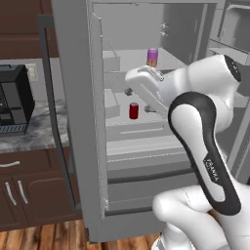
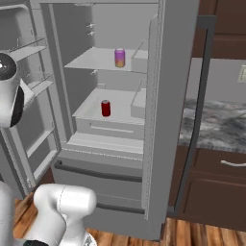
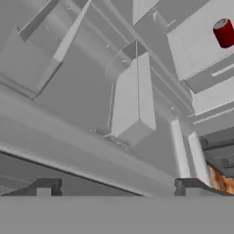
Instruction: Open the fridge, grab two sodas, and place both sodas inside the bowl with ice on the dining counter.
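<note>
The fridge (image 1: 78, 122) stands with both upper doors swung wide, its grey inside showing (image 2: 96, 29). A purple soda (image 1: 152, 56) stands on the upper shelf (image 2: 119, 57). One shelf lower stands a red soda (image 1: 134, 111) (image 2: 105, 108), which the hand view catches at its upper right (image 3: 224, 33). My gripper (image 3: 116, 187) is open and holds nothing, its fingertips (image 3: 43, 186) far apart. The white hand (image 1: 146, 83) hovers in front of the shelves, between the two cans and touching neither. The bowl and the dining counter are out of view.
A black appliance (image 1: 14, 100) sits on the marbled wall counter (image 1: 34, 139) left of the fridge, over dark cabinets (image 1: 29, 190). The open doors with shelf bins (image 2: 29, 53) and a dark bar handle (image 2: 199, 96) flank the opening. The fridge drawers (image 2: 101, 178) are below.
</note>
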